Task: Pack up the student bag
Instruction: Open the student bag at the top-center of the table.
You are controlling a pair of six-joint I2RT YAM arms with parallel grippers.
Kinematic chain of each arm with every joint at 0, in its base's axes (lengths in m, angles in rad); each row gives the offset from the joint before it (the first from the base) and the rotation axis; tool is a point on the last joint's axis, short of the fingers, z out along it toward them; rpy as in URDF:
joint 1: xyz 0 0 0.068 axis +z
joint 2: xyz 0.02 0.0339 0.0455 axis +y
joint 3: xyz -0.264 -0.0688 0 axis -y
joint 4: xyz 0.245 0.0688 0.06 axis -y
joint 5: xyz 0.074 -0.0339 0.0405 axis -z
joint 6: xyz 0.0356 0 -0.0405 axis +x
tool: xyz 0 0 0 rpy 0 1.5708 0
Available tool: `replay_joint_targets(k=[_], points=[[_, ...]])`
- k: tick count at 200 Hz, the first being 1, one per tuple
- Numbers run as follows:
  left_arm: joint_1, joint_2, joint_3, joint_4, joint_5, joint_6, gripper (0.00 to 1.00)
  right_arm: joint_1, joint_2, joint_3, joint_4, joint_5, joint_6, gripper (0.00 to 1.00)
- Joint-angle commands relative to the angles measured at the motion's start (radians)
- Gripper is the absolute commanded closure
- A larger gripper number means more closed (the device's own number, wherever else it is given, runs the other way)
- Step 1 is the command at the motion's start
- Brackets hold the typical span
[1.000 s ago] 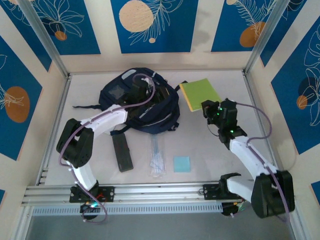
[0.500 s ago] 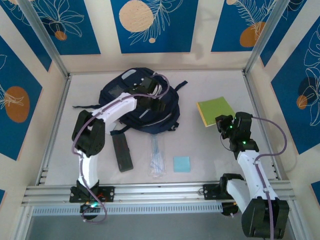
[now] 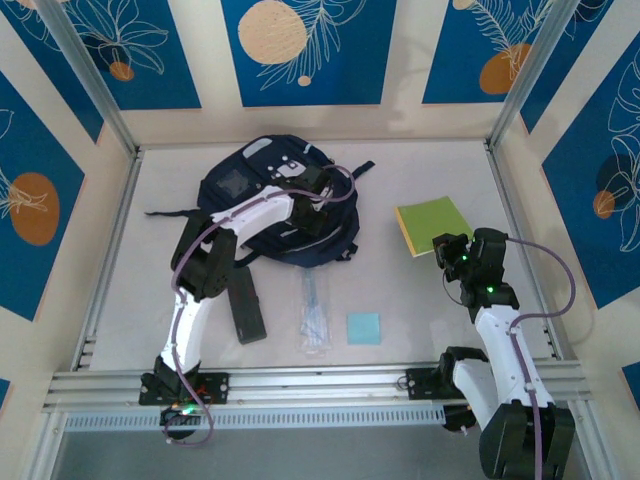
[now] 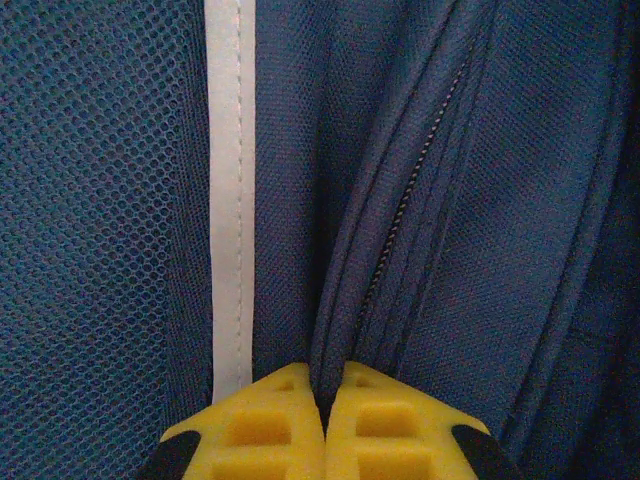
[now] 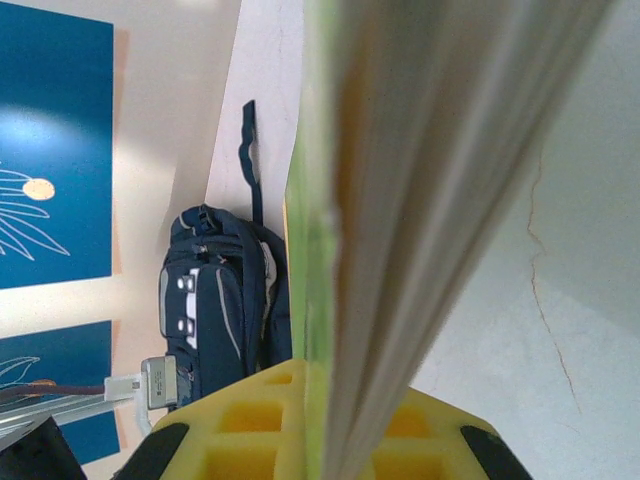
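Pinching student bag [image 3: 240, 165] fabric beside the zipper [image 4: 420, 180] in the closed left gripper [image 4: 322, 390]; clamping the green notebook [image 3: 430, 220] in the right gripper [image 3: 446, 246].

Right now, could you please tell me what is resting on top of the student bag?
The left gripper, shut, presses its tips on the student bag beside a zipper. The fabric under it and the bag's inside are hidden.

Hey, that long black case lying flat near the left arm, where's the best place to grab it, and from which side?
Grip the black case across its narrow width, about mid-length, coming straight down from above. It lies flat on the table, long and slim, so its two long edges likely suit the fingers best.
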Motion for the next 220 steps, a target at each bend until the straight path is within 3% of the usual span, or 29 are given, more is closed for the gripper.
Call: replay_joint_targets(k=[1, 66, 122, 196, 220], points=[[0.012, -0.018, 0.034, -0.059, 0.079, -0.020, 1.00, -0.008, -0.018, 0.010, 0.030, -0.022, -0.045, 1.00], [0.118, -0.142, 0.225, -0.013, 0.346, -0.195, 1.00, -0.010, 0.030, 0.069, -0.016, -0.129, -0.143, 1.00], [0.196, -0.176, 0.229, 0.135, 0.589, -0.351, 1.00, 0.059, 0.195, 0.116, 0.164, -0.360, -0.149, 1.00], [0.203, -0.181, 0.256, 0.183, 0.704, -0.386, 1.00, 0.298, 0.653, 0.405, 0.350, -0.568, -0.183, 1.00], [0.201, -0.188, 0.254, 0.199, 0.715, -0.405, 1.00, 0.365, 0.827, 0.530, 0.390, -0.579, -0.177, 1.00]])
